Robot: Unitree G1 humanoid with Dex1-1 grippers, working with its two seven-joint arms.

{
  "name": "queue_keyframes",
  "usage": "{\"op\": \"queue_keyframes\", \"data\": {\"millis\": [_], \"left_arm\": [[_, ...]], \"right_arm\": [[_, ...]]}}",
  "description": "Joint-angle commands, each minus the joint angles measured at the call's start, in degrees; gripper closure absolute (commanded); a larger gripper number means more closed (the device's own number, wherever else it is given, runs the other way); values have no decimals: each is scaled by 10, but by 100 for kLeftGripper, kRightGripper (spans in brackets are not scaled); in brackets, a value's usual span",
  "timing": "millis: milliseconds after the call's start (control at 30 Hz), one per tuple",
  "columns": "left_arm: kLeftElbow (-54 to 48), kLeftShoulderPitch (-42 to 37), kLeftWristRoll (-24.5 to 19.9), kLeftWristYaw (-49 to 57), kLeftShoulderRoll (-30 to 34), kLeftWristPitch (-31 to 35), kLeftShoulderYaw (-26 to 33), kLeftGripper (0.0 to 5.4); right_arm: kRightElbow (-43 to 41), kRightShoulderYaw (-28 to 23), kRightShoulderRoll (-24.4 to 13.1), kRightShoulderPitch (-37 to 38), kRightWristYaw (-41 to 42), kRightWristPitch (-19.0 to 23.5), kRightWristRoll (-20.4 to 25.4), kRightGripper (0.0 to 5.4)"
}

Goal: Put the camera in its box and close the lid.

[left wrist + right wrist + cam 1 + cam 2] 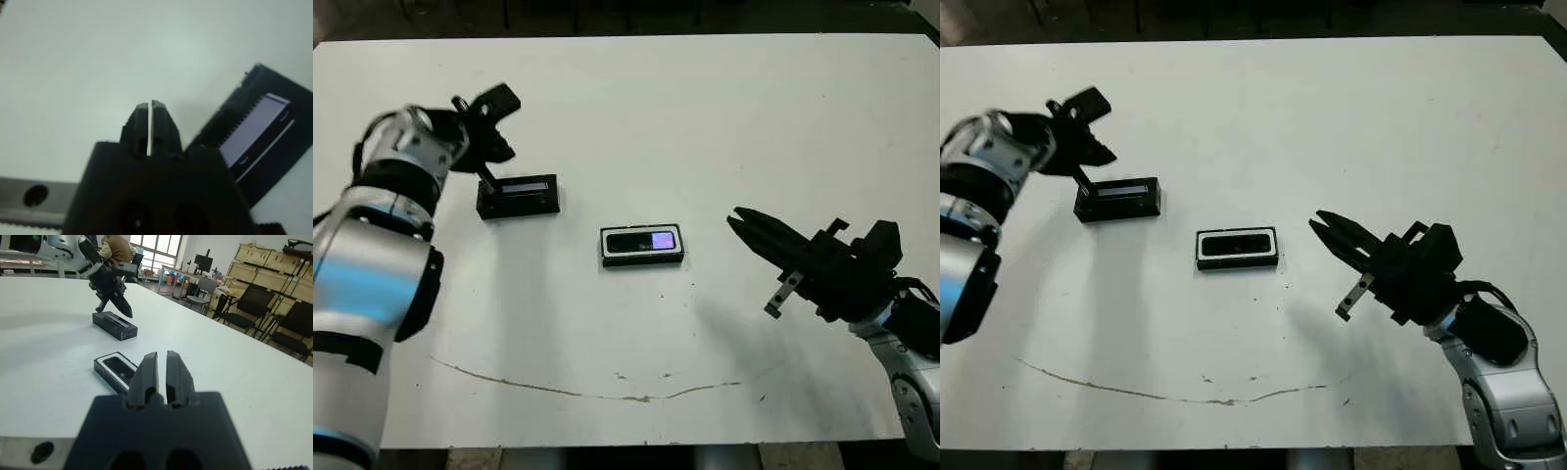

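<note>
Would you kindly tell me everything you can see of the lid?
The lid is a flat black rectangular slab, hard-looking, with a long pale bluish-grey strip along its top. It lies flat on the white table, off the box, on the robot's left of it and a little farther away. The left tool, fingers closed, has its tip over the table beyond the lid's far long side; whether it touches is unclear.
</note>
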Motion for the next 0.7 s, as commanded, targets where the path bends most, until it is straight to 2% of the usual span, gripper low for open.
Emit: {"op": "queue_keyframes", "data": {"millis": [33, 100, 300, 467, 700], "left_arm": [[11, 18, 13, 6, -3, 9, 2, 540], [13, 20, 16, 2, -3, 15, 1, 540], [14, 23, 47, -24, 0, 10, -22, 540], [15, 22, 52, -47, 0, 32, -24, 540], [16, 27, 66, -78, 4, 41, -34, 540]], "right_arm": [[5, -4, -7, 14, 6, 6, 17, 539], [6, -3, -4, 19, 4, 5, 25, 539], [-23, 2, -20, 31, -15, 19, 7, 539], [-26, 4, -14, 32, -17, 20, 16, 539], [-49, 9, -19, 35, -30, 32, 3, 539]]}}
